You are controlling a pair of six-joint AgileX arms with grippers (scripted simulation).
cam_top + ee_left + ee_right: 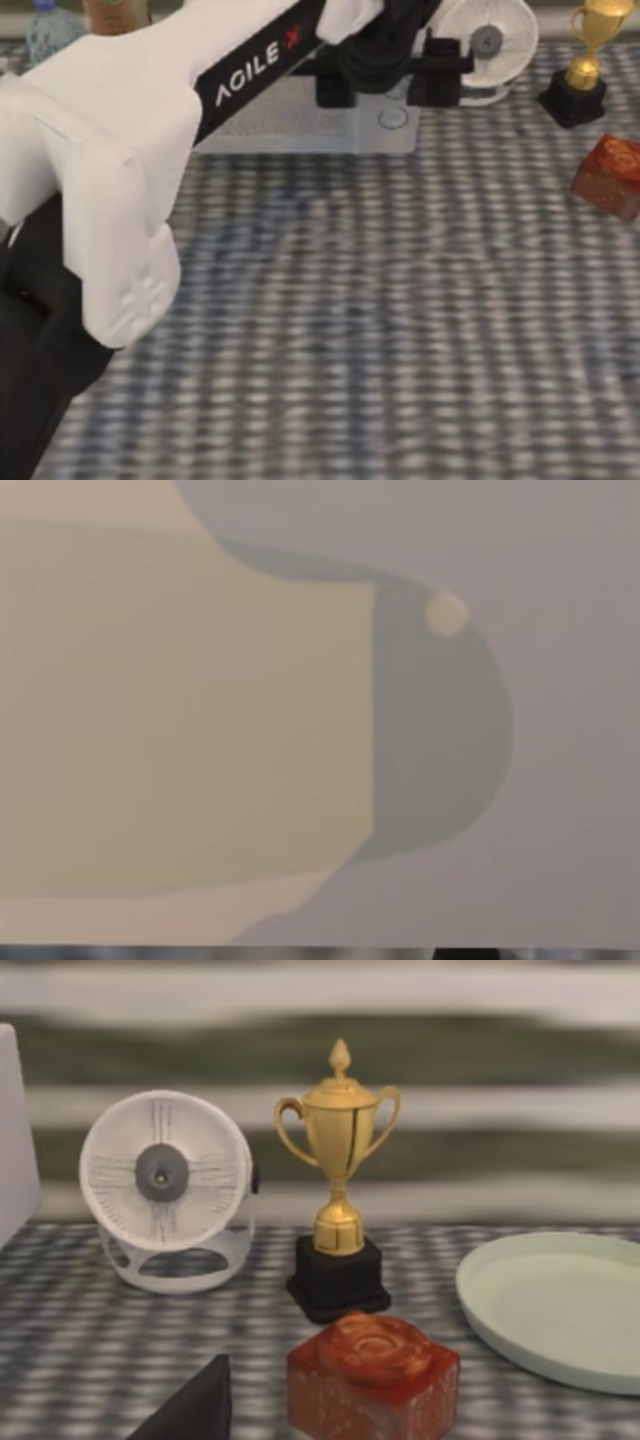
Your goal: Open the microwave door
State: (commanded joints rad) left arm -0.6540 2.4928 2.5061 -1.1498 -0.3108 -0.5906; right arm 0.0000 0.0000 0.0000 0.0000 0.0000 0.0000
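Observation:
The microwave stands at the back middle of the table, light grey, with a round knob on its right panel. Its door with the speckled window looks flush with the front in the top view. My left arm reaches across from the near left. Its gripper hangs right at the microwave's front, open, its two black fingers spread wide. The left wrist view is filled from very close by a cream surface and a grey one. My right gripper shows only as a dark wedge, parked at the right.
A round white fan stands just right of the microwave, then a gold trophy on a black base. A red block sits at the right edge, a pale plate beyond it. A bottle is at the back left.

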